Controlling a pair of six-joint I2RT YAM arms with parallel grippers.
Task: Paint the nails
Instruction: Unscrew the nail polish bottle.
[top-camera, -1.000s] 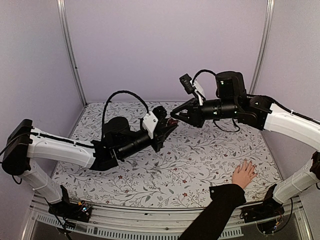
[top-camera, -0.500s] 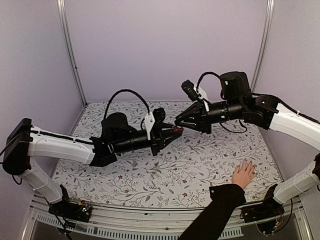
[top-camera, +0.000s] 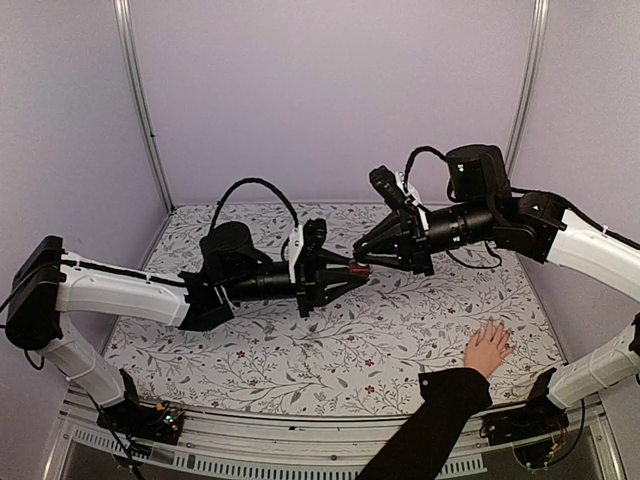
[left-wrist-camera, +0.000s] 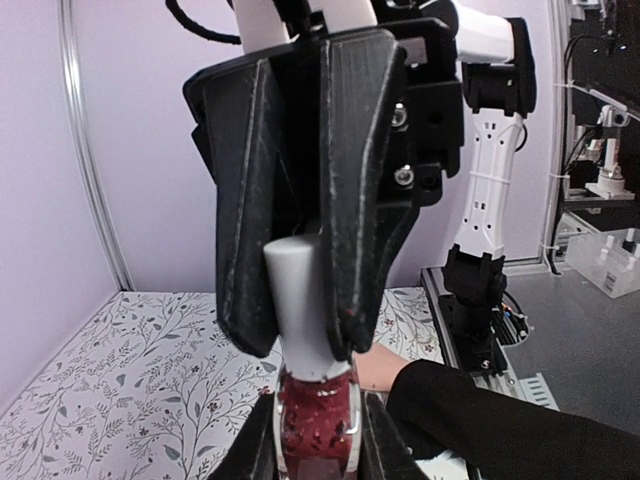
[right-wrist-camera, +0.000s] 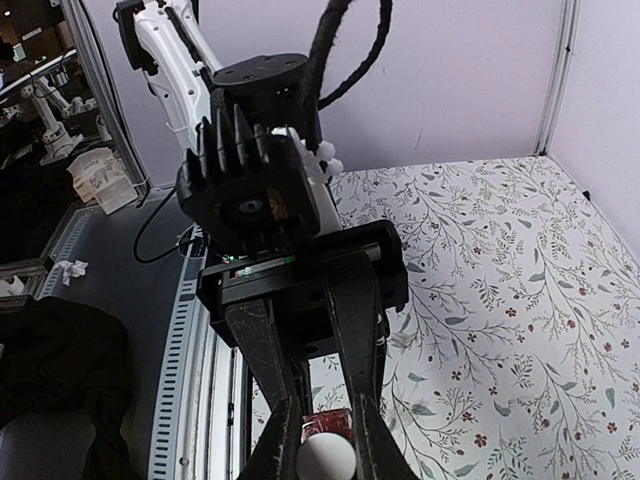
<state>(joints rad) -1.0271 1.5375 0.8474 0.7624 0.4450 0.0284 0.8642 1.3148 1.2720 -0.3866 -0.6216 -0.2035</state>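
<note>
Down and rightward the left gripper (top-camera: 351, 271) and right gripper (top-camera: 367, 264) have drifted since a second ago, and now we find them nose to nose in mid-air above the floral table (top-camera: 400, 335). The left gripper is clamped on the dark-red bottle (left-wrist-camera: 316, 425), and the right gripper pinches its white cap (left-wrist-camera: 296, 300). The nails (top-camera: 494, 328) sit on the human hand (top-camera: 487, 350), which is flat with its fingers spread at the table's near right edge. That's well apart from both grippers and too small for us to make out.
</note>
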